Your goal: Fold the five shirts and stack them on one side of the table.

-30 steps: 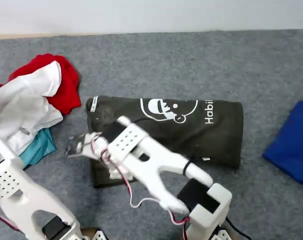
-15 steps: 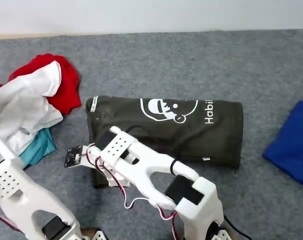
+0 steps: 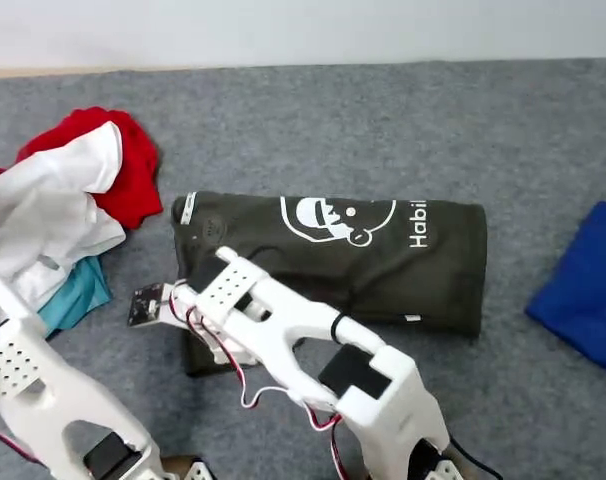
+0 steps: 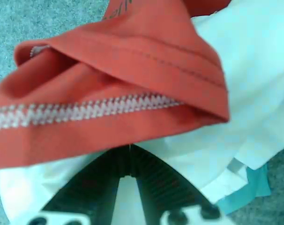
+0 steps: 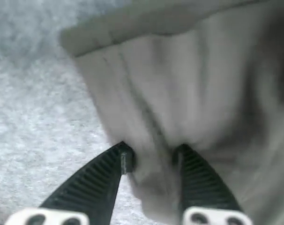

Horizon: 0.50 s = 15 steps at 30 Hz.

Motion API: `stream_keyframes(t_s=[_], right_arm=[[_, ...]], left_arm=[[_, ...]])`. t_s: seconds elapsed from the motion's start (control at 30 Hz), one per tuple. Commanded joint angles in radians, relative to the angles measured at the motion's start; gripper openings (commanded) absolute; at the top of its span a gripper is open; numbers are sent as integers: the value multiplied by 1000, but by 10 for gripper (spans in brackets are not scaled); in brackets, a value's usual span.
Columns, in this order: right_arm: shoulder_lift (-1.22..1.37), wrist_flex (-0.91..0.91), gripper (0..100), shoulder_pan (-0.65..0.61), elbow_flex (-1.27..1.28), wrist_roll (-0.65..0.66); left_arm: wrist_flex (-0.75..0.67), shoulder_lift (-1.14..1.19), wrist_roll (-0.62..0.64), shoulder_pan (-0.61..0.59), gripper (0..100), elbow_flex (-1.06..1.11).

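The right claw (image 5: pixel 152 157) is closing on a raised fold of the dark olive shirt (image 5: pixel 203 93), its two black ribbed fingers (image 5: pixel 125 161) on either side of the cloth. This happens at the shirt's near-left corner, just beside bare grey carpet-like surface (image 5: pixel 29 117). From above, the white right arm (image 3: pixel 283 325) lies across that corner and hides it. The rest of the dark olive shirt (image 3: pixel 383 260) lies flat mid-surface as a long folded rectangle with white print.

The left claw (image 4: pixel 130 154) has its fingers together, tips above a rumpled white shirt (image 4: pixel 254 84); I cannot tell whether cloth is pinched. A red shirt (image 4: pixel 109 93) with a stitched hem bunches right in front of it. A teal shirt (image 4: pixel 254 192) peeks from beneath the white one.

That loose pile sits at the left edge. A royal blue shirt (image 3: pixel 588 285) lies well apart at the right edge.
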Motion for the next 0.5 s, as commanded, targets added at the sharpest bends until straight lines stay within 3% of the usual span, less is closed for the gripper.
stream_keyframes(t_s=[0.0, 0.23, 0.47], right_arm=[[45, 16, 6, -1, -14, 43], [50, 24, 10, 1, -26, 41], [50, 200, 10, 71, -258, 41]], left_arm=[[21, -18, -6, -8, 6, -7], [21, -18, -6, -8, 6, -4], [21, -18, -6, -8, 6, -4]])
